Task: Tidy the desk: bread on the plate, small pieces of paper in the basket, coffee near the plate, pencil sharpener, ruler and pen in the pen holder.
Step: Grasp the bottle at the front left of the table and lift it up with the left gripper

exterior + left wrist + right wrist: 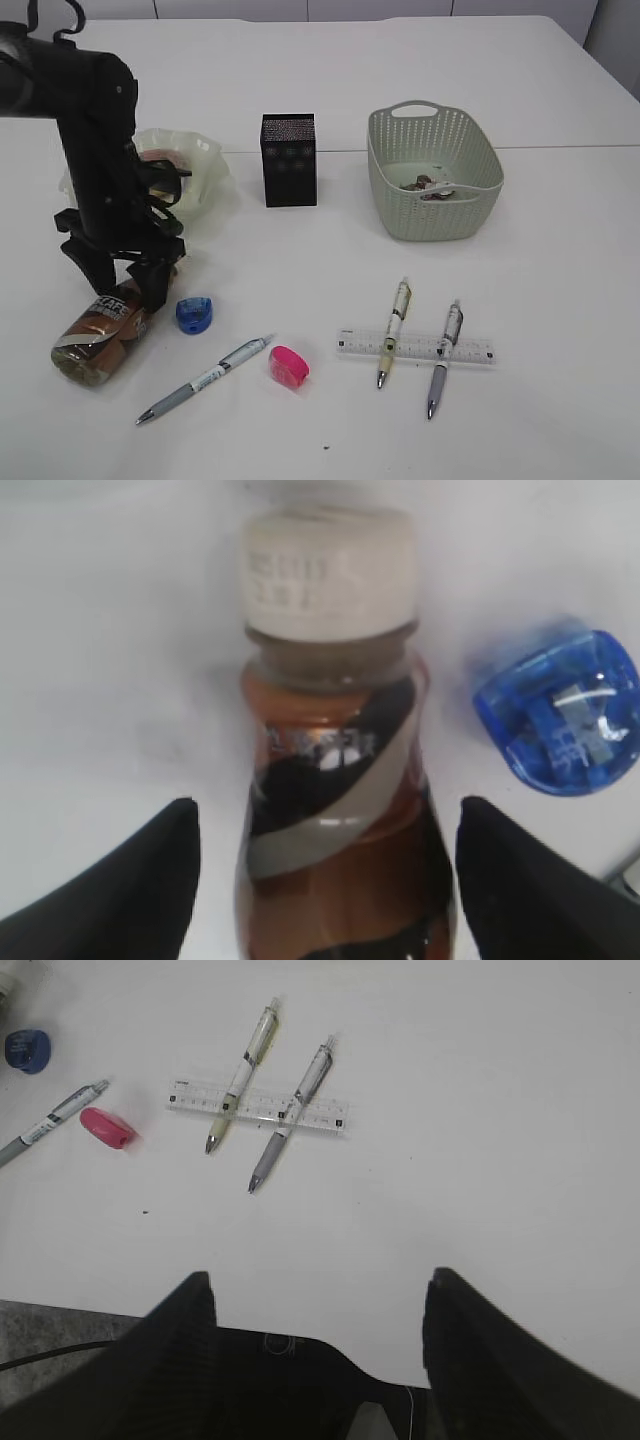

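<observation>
The coffee bottle lies on its side on the desk at the front left. In the left wrist view the bottle shows its white cap pointing away. My left gripper is open and straddles the bottle, with a gap on each side. The plate is behind the arm; a brownish bit of the bread shows in it. The paper pieces lie in the basket. The ruler lies under two pens. My right gripper is open and empty.
The pen holder stands between plate and basket. A blue sharpener lies just right of the bottle's cap. A pink sharpener and a third pen lie in front. The desk's front edge shows in the right wrist view.
</observation>
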